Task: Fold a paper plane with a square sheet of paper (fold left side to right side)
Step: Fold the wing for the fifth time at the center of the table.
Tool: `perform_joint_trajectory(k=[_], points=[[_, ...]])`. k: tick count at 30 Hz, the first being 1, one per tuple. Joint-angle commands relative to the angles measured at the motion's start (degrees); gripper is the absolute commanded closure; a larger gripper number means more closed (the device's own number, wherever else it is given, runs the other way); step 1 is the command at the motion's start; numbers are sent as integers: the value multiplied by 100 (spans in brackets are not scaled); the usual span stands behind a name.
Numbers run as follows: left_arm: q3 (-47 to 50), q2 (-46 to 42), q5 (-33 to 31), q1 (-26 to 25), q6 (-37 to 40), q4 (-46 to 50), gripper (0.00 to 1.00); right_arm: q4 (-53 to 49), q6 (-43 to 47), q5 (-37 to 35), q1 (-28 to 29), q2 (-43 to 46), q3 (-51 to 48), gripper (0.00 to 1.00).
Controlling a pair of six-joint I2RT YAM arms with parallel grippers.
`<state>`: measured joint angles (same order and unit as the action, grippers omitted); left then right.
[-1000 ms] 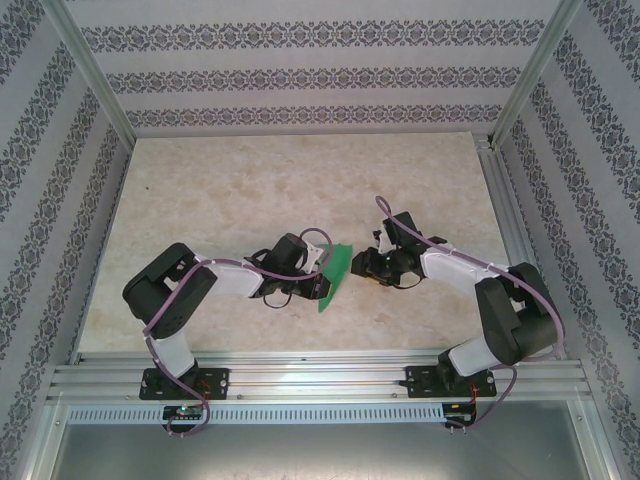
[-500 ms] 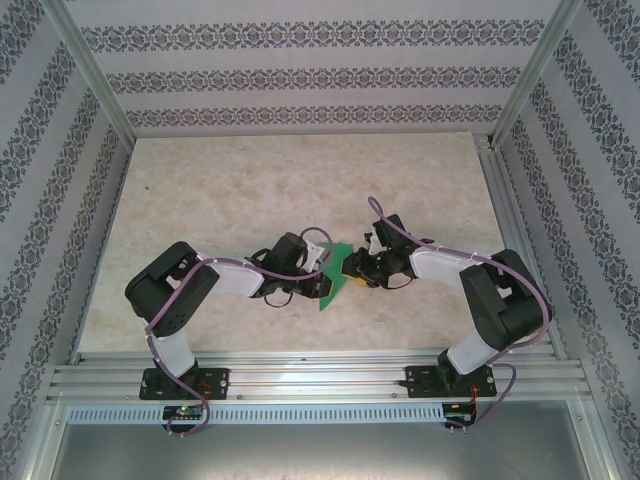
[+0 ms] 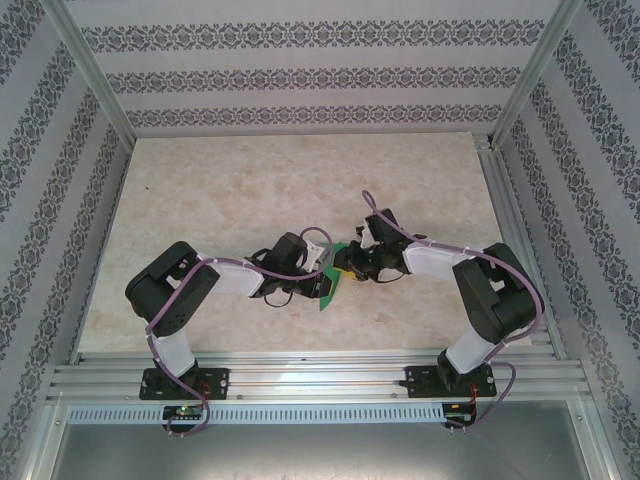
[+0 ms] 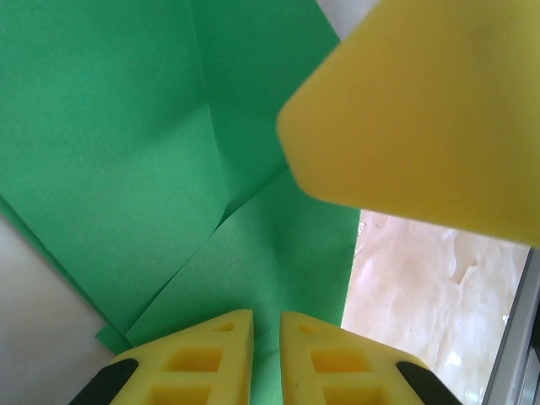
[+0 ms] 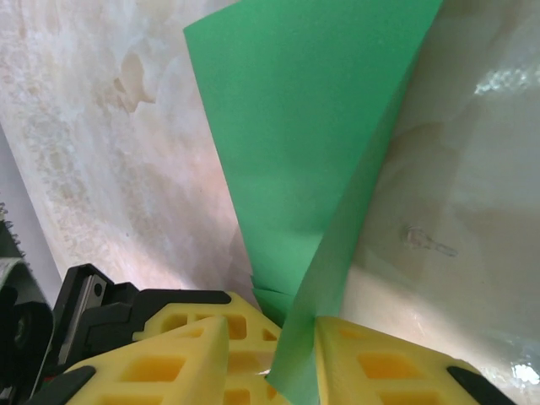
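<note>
Green sheet, long axis near-to-far, clamped by left pincer; right pincer apart astride its edge.

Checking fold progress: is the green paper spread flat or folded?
Folded. The green paper shows creases and overlapping layers in the left wrist view; in the right wrist view a flap stands up within the right tool.
</note>
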<state>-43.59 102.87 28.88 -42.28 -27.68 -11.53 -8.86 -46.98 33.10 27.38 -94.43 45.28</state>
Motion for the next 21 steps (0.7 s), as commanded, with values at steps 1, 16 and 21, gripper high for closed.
perform_joint_trajectory(k=[1, 16, 21], points=[[78, 178, -19, 62, 67, -205, 83, -333, 115, -142, 40, -52, 232, 70], [132, 196, -29, 62, 70, -320, 83, -603, -250, -266, 125, -157, 528, 100], [143, 207, -6, 71, 81, -348, 83, -661, -235, -348, 209, -410, 743, 100]])
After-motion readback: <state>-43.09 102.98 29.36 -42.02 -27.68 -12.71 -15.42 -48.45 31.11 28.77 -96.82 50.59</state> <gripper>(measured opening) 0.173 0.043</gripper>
